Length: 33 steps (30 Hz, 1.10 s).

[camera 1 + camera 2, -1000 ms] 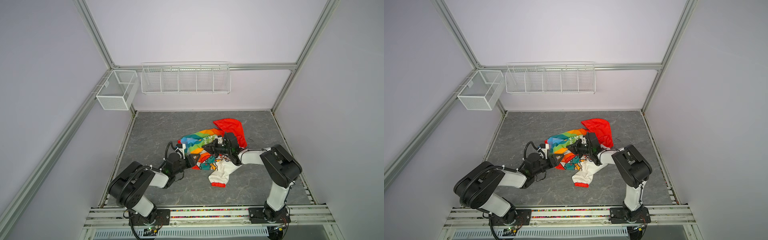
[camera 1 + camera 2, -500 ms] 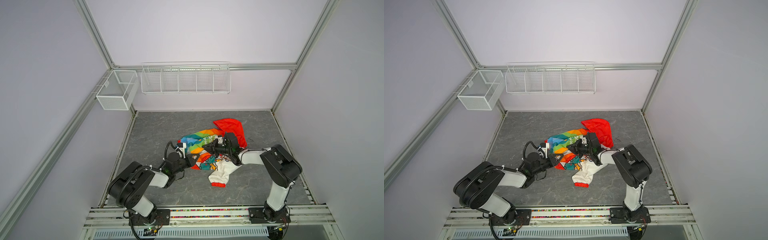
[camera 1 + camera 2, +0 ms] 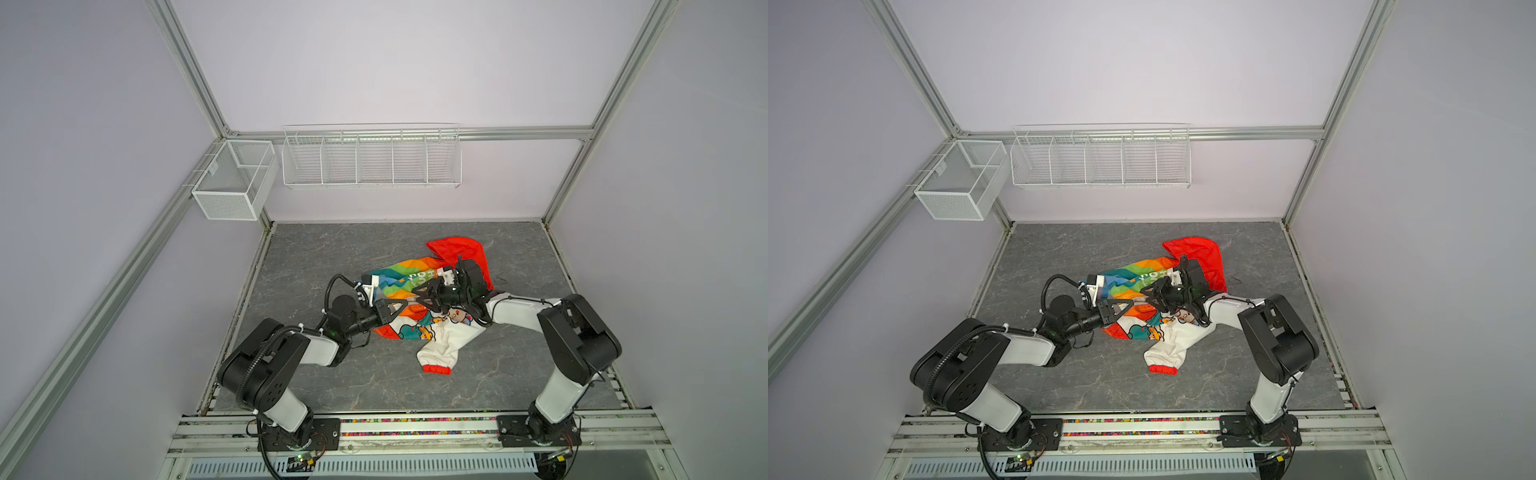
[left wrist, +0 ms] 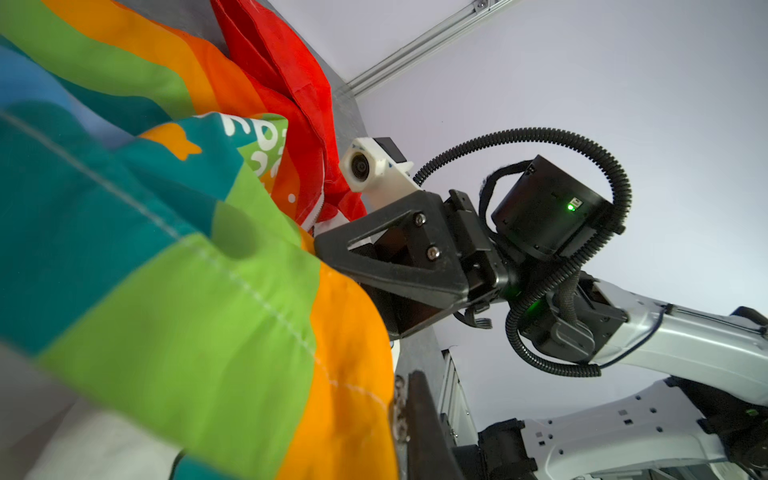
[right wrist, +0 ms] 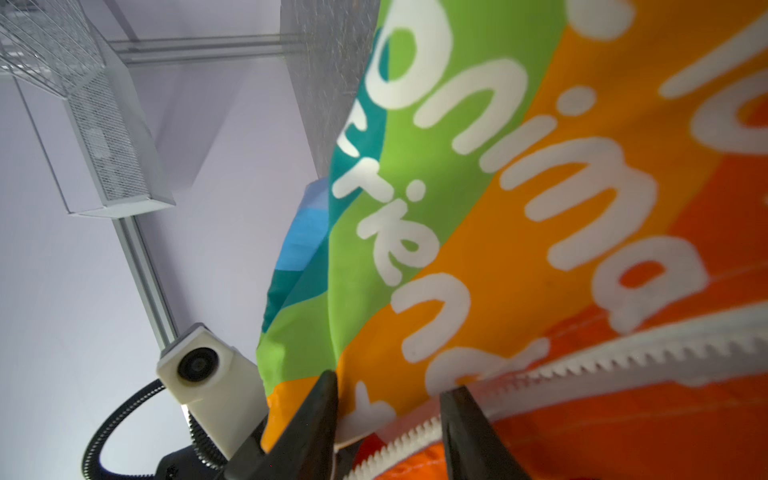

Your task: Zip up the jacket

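Jacket (image 3: pixel 440 340) lies well apart from the table (image 3: pixel 332 249) edges.

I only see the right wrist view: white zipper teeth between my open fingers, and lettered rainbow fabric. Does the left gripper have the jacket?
Observer: Yes. In both top views the left gripper is shut on the jacket, at its orange edge.
Operator: Where does the hood lie?
Observer: Spread on the table, toward the back wall.
Operator: Any sleeve loose?
Observer: One sleeve, white lining out, trails toward the front rail, its red cuff flat on the table.
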### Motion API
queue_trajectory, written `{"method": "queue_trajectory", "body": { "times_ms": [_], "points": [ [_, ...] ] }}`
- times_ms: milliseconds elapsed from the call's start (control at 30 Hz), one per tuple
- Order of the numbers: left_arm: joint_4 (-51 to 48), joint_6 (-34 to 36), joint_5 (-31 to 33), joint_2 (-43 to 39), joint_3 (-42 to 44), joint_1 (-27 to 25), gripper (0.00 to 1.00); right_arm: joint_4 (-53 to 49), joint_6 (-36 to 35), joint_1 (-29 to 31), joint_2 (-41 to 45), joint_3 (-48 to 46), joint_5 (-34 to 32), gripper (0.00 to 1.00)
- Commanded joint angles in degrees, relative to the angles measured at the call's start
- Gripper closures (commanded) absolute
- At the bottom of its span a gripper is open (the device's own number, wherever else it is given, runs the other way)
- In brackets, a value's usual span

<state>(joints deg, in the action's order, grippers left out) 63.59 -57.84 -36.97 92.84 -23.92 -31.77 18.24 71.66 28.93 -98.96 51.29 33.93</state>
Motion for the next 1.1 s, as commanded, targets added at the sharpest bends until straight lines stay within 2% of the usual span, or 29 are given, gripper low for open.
{"method": "queue_trajectory", "body": {
  "times_ms": [0,67,167,333,533,900,1067],
  "points": [
    [7.5,-3.8,-4.8,2.8,-1.5,0.9,0.94,-7.5,-8.3,-0.4,4.7,1.5,-0.9,0.46],
    [9.6,-6.8,-5.5,4.0,-1.8,1.1,0.95,-9.4,-11.0,-0.4,6.8,1.5,-1.5,0.4],
    [10.1,-7.6,-6.2,4.8,-2.3,1.3,0.95,-10.1,-13.3,-0.4,8.8,1.7,-0.7,0.32],
    [7.9,-7.4,-6.9,3.8,-3.4,1.3,0.95,-8.5,-14.0,0.2,8.0,2.7,3.7,0.28],
    [4.3,-6.5,-7.3,2.1,-4.8,1.2,0.95,-3.9,-11.1,1.4,7.1,2.3,6.2,0.23],
    [1.9,-6.1,-8.5,1.9,-6.3,0.9,0.96,11.5,-1.4,2.9,1.5,1.3,9.9,0.23],
    [1.7,-5.9,-8.5,2.1,-6.1,0.9,0.96,16.2,2.0,3.0,0.3,0.5,10.7,0.26]
  ]
}}
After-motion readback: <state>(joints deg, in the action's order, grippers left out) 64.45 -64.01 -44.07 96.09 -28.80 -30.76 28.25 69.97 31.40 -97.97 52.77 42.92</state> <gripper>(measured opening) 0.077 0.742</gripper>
